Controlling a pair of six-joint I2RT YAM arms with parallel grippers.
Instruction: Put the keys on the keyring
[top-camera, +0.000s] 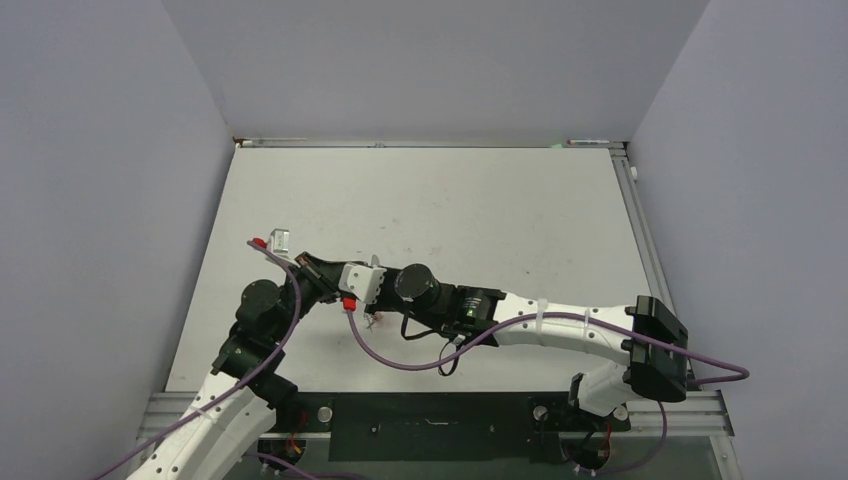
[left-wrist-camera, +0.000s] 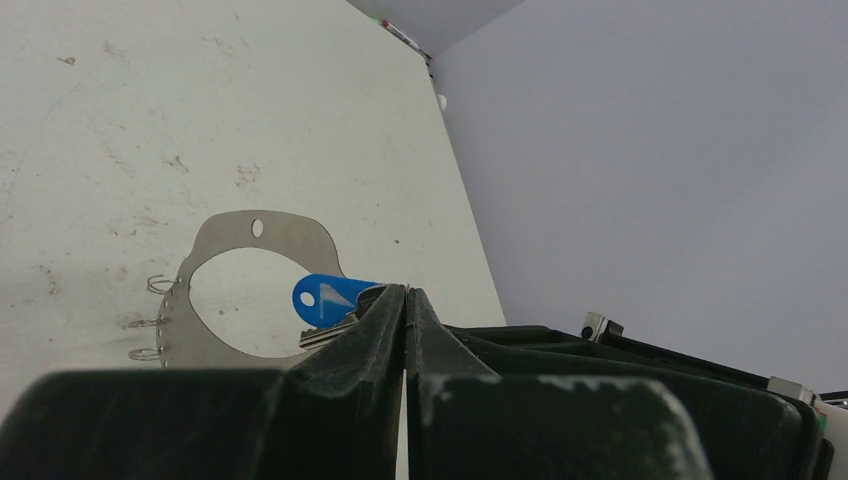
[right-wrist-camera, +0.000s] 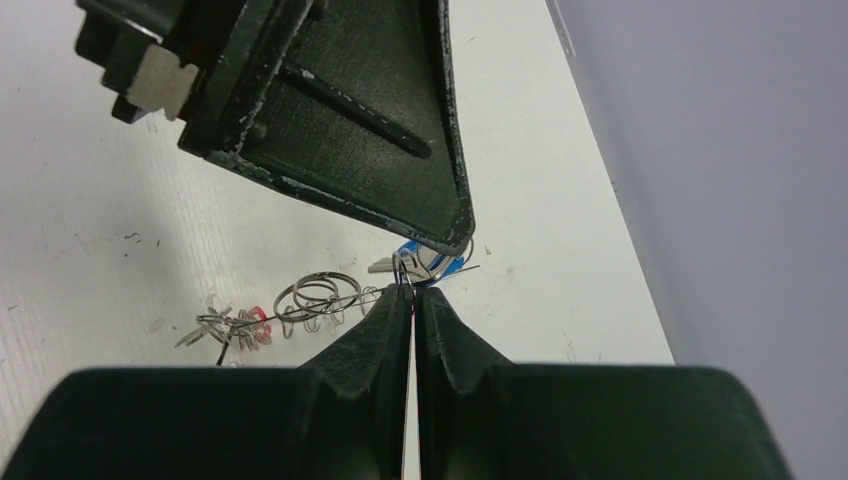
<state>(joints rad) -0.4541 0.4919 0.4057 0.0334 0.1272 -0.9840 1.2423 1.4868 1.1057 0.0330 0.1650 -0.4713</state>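
The keyring (left-wrist-camera: 255, 238) is a flat grey plate with a wide hole and small wire split rings (left-wrist-camera: 152, 322) along its left edge. In the right wrist view it shows edge-on as a thin line (right-wrist-camera: 340, 300). My right gripper (right-wrist-camera: 412, 290) is shut on that edge; in the top view it (top-camera: 348, 295) reaches in from the right. My left gripper (left-wrist-camera: 405, 290) is shut on the blue-tagged key (left-wrist-camera: 325, 298), and its tip holds the key (right-wrist-camera: 432, 260) just above the right fingertips. A red-tagged key (right-wrist-camera: 258, 318) hangs among rings at the plate's other end.
The two grippers (top-camera: 330, 275) meet tip to tip over the left middle of the white table (top-camera: 480, 210). Grey walls enclose the table on three sides. A purple cable (top-camera: 400, 362) loops under the right arm.
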